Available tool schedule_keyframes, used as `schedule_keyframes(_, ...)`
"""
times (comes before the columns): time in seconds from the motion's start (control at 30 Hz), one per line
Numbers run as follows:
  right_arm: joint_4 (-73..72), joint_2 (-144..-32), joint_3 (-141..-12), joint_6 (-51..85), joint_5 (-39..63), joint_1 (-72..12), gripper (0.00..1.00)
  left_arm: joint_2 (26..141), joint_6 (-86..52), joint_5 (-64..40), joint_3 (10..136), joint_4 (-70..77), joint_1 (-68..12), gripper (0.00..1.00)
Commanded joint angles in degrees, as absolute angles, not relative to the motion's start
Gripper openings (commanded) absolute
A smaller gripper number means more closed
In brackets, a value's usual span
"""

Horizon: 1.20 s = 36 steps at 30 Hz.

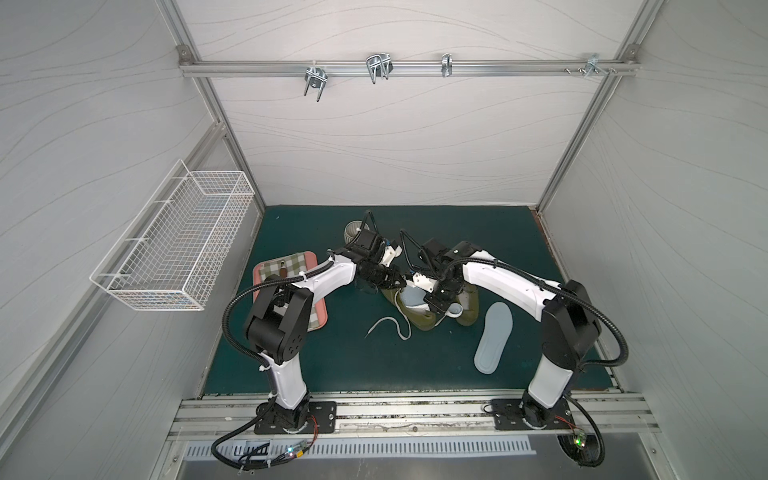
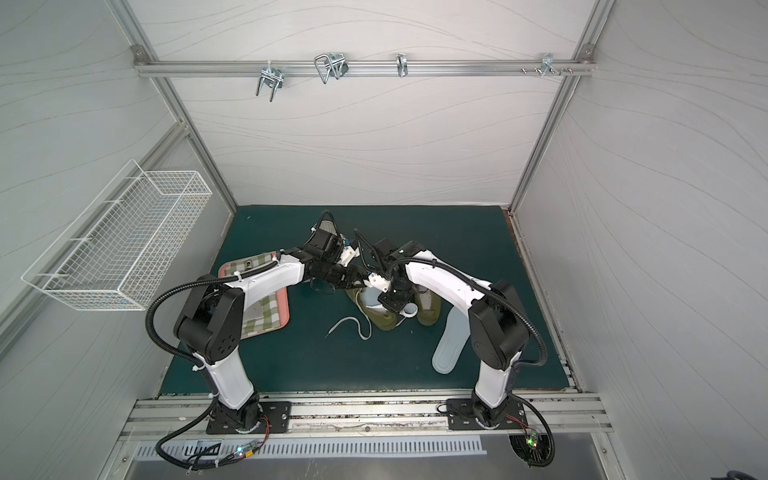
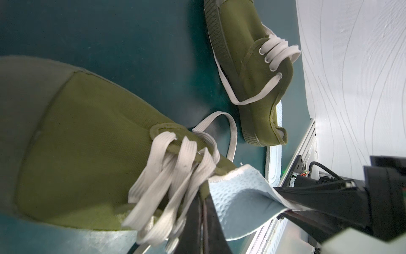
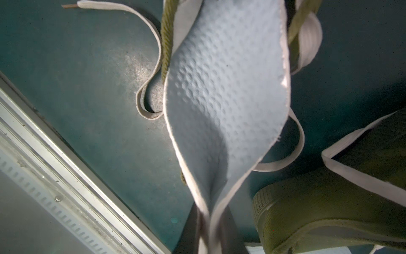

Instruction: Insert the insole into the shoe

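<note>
While the shoe sits mid-frame with the insole part-way in, my right gripper pinches its creased heel, nearly shut; my left gripper, fully closed, clamps the shoe's collar. Pushing now may buckle the fold or snag the laces.

Both top views look steeply down from high, far off, over the whole table. Each wrist view looks along its fingers, very near; both share the insole and shoe.
</note>
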State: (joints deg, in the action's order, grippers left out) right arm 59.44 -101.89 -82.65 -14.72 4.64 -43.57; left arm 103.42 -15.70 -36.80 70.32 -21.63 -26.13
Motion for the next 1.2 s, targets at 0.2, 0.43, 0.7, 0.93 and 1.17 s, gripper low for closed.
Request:
schedule_keyframes(0.2,60.8,-100.8,-81.4,-13.4,5.5,-41.9,0.07,100.7,-17.9,-35.6,70.3,-19.9,-26.7,0.0)
schedule_keyframes(0.43,63.4,-99.9,-81.3,-10.9,3.5,-42.7,0.07,99.0,-21.2,-29.8,68.7,-19.6,-27.5,0.0)
schedule_keyframes(0.7,60.2,-100.6,-80.8,-6.6,6.3,-45.0,0.07,97.6,-25.6,-29.0,65.2,-14.3,-28.7,0.0)
schedule_keyframes(0.93,56.2,-101.6,-82.4,-5.8,10.9,-41.6,0.06,97.0,-27.4,-30.7,64.0,-12.9,-28.7,0.0)
schedule_keyframes(1.17,56.6,-103.1,-83.8,-5.3,11.7,-42.1,0.06,96.8,-27.6,-30.0,64.6,-13.7,-29.2,0.0)
